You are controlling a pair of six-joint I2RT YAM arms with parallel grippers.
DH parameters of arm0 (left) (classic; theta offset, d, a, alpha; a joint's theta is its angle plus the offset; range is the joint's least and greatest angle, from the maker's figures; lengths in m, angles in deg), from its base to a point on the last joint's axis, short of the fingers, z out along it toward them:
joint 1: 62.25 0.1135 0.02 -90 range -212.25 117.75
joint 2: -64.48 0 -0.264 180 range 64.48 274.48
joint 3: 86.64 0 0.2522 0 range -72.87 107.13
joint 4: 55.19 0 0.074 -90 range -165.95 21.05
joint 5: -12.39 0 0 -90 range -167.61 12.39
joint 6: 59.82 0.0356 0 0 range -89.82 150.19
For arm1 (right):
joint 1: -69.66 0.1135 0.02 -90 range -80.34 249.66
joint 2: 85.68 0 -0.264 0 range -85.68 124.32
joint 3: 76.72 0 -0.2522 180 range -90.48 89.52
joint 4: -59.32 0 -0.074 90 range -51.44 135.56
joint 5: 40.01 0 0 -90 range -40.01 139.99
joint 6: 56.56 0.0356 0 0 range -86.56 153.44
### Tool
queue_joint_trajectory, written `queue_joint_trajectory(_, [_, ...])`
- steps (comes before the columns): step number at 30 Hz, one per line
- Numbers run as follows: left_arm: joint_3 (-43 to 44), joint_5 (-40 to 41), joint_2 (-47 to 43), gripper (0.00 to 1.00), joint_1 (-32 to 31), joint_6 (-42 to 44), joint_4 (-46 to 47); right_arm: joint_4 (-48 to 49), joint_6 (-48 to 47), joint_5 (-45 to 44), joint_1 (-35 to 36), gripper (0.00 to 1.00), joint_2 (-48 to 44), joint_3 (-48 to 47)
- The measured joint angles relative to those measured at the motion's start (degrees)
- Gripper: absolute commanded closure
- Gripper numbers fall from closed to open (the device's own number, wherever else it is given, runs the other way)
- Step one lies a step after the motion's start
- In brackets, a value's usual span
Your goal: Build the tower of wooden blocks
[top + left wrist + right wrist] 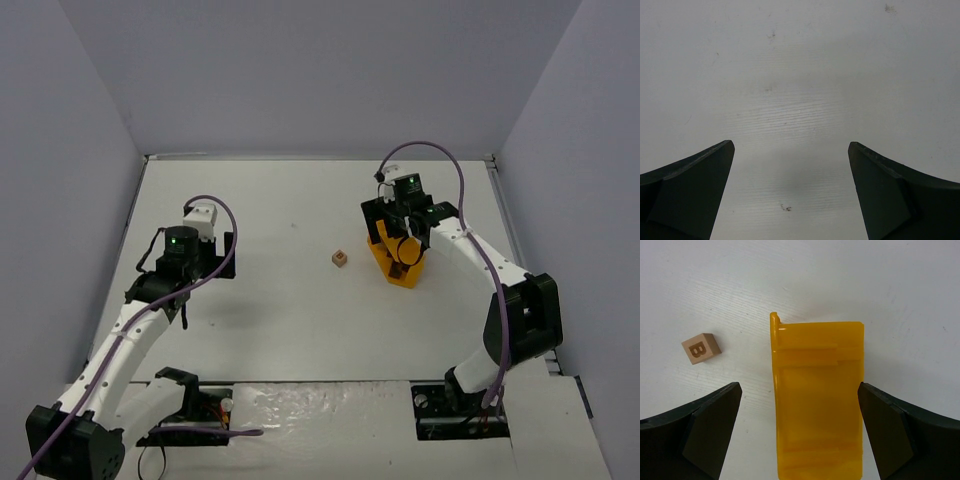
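right claw spread over bin — wood block apart, leftward

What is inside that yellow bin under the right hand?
Only bare yellow plastic shows on the yellow bin; no blocks are visible. From above, the right hand covers most of it. One lettered wood block lies outside.

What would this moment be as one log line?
left claw: open, holding nothing | right claw: open, straddling yellow bin | wood block: one, marked B, beside bin | nothing stacked yet

On the white table lie one tan wood block lettered B and, near it, a yellow bin
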Motion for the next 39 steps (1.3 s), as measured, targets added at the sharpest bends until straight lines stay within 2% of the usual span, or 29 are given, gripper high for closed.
queue_joint_trajectory(21, [0.34,-0.82,1.47,0.03,0.0,0.0,-0.54,-0.89,0.32,3.29,-3.55,0.0,5.01,0.0])
queue_joint_trajectory(24, [0.42,-0.85,1.49,0.03,0.0,0.0,-0.63,-0.94,0.32,3.77,-3.67,0.03,5.73,0.0])
queue_joint_trajectory(29, [0.42,-0.97,1.51,0.03,0.0,0.0,-0.81,-1.06,0.28,4.01,-3.81,0.22,6.1,0.0])
queue_joint_trajectory(39, [0.42,-1.21,1.51,0.03,0.0,0.0,-0.84,-1.1,-0.18,3.96,-3.88,0.76,6.09,0.0])
